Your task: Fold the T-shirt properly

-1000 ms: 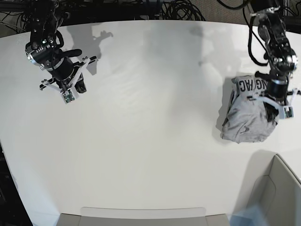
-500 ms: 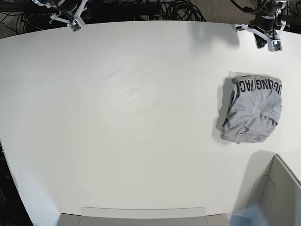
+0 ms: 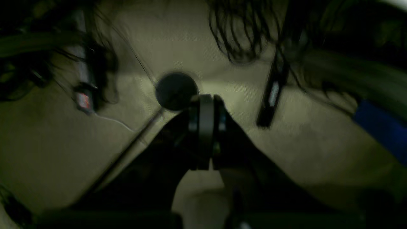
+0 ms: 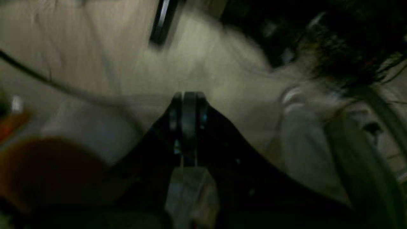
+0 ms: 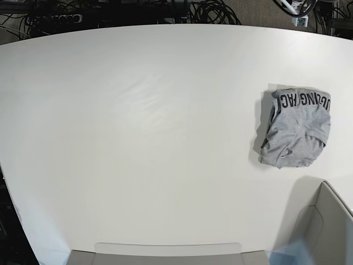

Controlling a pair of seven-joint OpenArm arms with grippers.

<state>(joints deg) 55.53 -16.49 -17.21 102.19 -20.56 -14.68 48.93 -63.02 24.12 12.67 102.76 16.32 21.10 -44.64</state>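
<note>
The T-shirt (image 5: 295,130) lies folded into a small grey bundle at the right side of the white table (image 5: 138,138), with black lettering showing along its far edge. No gripper is near it. My left gripper (image 3: 205,103) is shut on nothing and hangs off the table, over a floor with cables. Only a scrap of the left arm (image 5: 300,8) shows past the table's far right corner. My right gripper (image 4: 188,98) is also shut and empty, over blurred floor and cables. It is out of the base view.
A grey bin (image 5: 331,226) stands at the near right corner, close below the T-shirt. A grey ledge (image 5: 165,254) runs along the table's near edge. Black cables (image 5: 209,11) lie behind the far edge.
Both arms have pulled back off the table past its far edge. The left gripper, which was at the T-shirt a second ago, has left it. The T-shirt has stayed put.
</note>
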